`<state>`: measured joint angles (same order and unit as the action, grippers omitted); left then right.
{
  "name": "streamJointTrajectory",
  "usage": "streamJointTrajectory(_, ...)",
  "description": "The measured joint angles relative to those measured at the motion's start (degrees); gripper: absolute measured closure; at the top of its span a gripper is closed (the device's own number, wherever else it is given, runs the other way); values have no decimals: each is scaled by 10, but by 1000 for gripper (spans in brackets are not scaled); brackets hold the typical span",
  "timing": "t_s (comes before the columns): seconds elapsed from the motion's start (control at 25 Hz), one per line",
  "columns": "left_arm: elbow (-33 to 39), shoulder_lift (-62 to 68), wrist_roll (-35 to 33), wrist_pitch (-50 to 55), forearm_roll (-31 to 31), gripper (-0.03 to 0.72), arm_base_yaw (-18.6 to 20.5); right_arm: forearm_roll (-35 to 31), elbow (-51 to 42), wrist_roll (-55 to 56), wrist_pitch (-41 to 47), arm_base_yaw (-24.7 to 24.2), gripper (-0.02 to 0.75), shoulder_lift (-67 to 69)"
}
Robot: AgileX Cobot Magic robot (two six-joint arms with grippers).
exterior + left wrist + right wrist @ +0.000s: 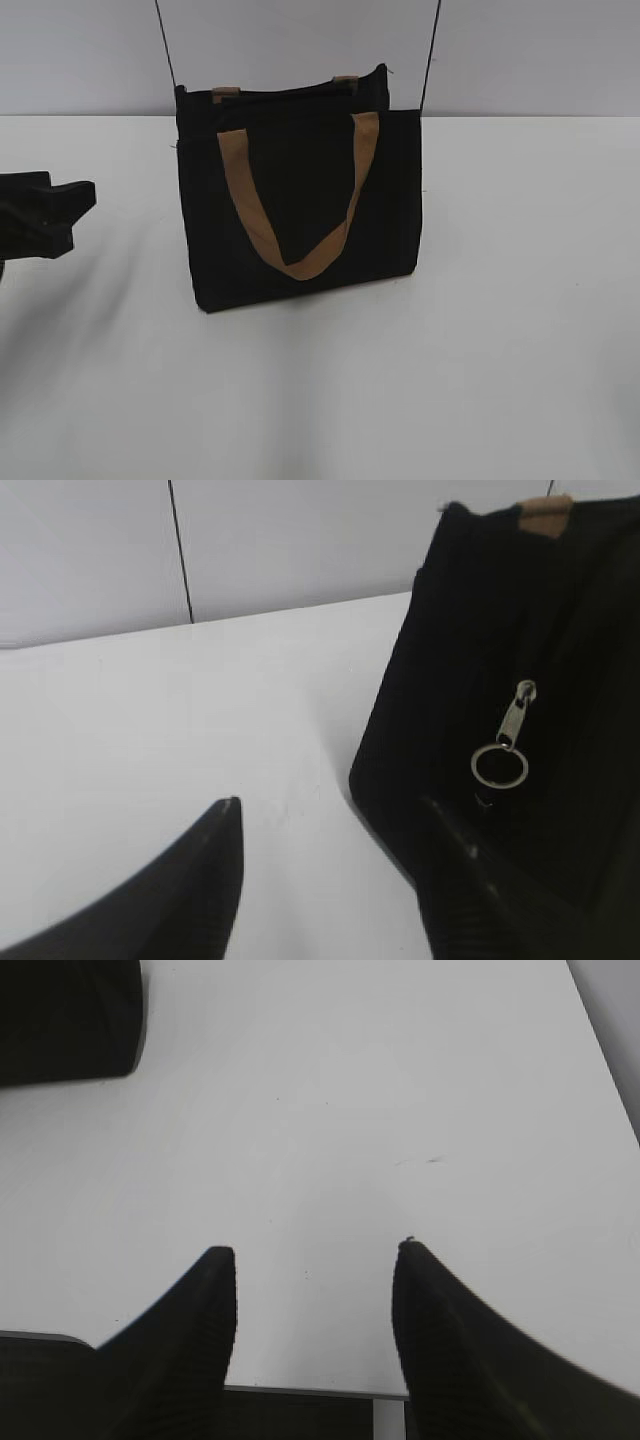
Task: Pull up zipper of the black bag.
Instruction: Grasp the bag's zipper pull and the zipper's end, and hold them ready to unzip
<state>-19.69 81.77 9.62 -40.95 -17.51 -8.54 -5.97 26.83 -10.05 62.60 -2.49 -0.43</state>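
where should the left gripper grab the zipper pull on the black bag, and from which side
Best bet is the metal ring hanging under the zipper slider on the black bag's end face. It hangs free of the fabric, so the open left gripper can probably come in straight from the bag's left side and pinch the ring flat.

White surface [480, 380] filling the lower part of the exterior view, pale grey wall [300, 40] rising directly behind the surface, two thin dark vertical lines [165, 45] on the wall above the surface's far edge, faint small mark [432, 1160] on the surface
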Motion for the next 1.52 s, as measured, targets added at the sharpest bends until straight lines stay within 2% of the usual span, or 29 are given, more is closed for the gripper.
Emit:
streamJointTrajectory(0.16, -1, 80, 1, -117, -42, 272, 5, 0, 0, 0, 0, 0, 349, 0)
streamJointTrajectory(0.24, -7, 118, 6, -156, -90, 272, 20, 0, 0, 0, 0, 0, 349, 0)
streamJointTrajectory(0.52, -91, 233, 88, -190, -265, 272, 81, 0, 0, 0, 0, 0, 349, 0)
streamJointTrajectory(0.84, -195, 313, 144, -196, -405, 272, 84, 0, 0, 0, 0, 0, 349, 0)
streamJointTrajectory(0.96, -212, 326, 154, -198, -430, 272, 84, 0, 0, 0, 0, 0, 349, 0)
streamJointTrajectory(1.16, -214, 344, 157, -201, -434, 272, 82, 0, 0, 0, 0, 0, 349, 0)
streamJointTrajectory(1.52, -249, 365, 157, -202, -425, 288, 49, 0, 0, 0, 0, 0, 349, 0)
